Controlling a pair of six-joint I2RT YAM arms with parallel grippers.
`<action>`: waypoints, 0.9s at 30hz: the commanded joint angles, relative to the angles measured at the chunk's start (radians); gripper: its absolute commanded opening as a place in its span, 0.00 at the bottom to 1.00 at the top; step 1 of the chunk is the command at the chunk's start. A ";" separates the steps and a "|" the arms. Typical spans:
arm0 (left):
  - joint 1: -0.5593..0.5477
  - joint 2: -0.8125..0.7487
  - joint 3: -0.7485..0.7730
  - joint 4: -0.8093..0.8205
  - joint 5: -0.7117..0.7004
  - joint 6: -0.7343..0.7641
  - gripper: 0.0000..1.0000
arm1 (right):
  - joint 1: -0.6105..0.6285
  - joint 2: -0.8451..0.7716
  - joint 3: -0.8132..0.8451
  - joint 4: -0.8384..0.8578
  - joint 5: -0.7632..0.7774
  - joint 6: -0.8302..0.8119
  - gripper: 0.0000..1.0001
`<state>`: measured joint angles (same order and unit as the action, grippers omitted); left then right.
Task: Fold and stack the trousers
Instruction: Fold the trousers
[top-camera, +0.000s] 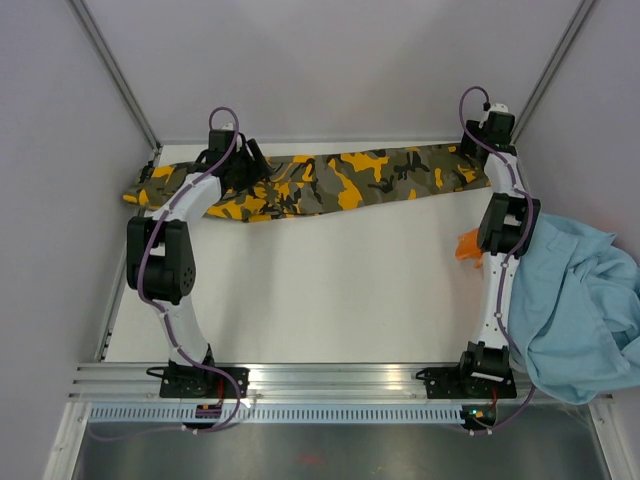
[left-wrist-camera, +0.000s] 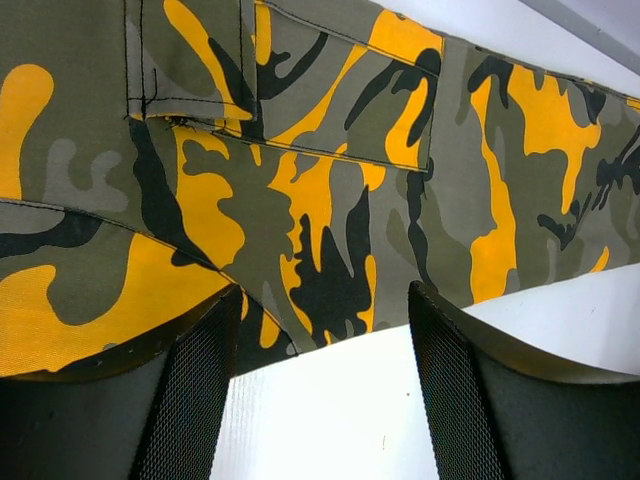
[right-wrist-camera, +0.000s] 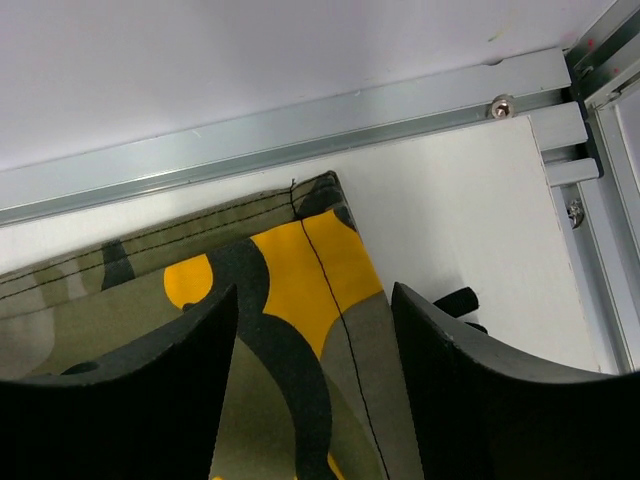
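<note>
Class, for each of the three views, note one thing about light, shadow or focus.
Top external: even light, only faint shadows on the table. Left wrist: trousers sharp, stitching crisp, left gripper's fingers dark. Right wrist: right gripper's fingers are soft, unlit silhouettes.

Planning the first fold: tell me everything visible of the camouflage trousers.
The trousers are woven-looking cloth, olive-grey with black and yellow-orange blotches, stitched seams and a pocket flap. They lie flat, stretched lengthwise along the table's far edge, not yet folded. The left gripper is open over their near edge, the right gripper open over a hem corner; neither grips them.
</note>
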<state>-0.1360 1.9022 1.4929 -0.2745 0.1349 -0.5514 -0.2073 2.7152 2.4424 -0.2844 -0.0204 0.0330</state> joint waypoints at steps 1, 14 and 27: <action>-0.002 0.006 0.038 0.018 0.009 0.028 0.72 | 0.002 0.035 0.058 0.034 0.010 0.002 0.69; -0.002 0.020 0.046 0.005 0.019 0.021 0.72 | 0.000 -0.069 -0.066 0.126 0.070 0.073 0.00; -0.002 0.001 -0.017 0.001 0.019 0.004 0.71 | -0.015 -0.072 -0.051 0.277 -0.035 0.199 0.00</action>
<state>-0.1360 1.9163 1.4956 -0.2874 0.1375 -0.5514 -0.2092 2.6549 2.3337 -0.0811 -0.0093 0.2119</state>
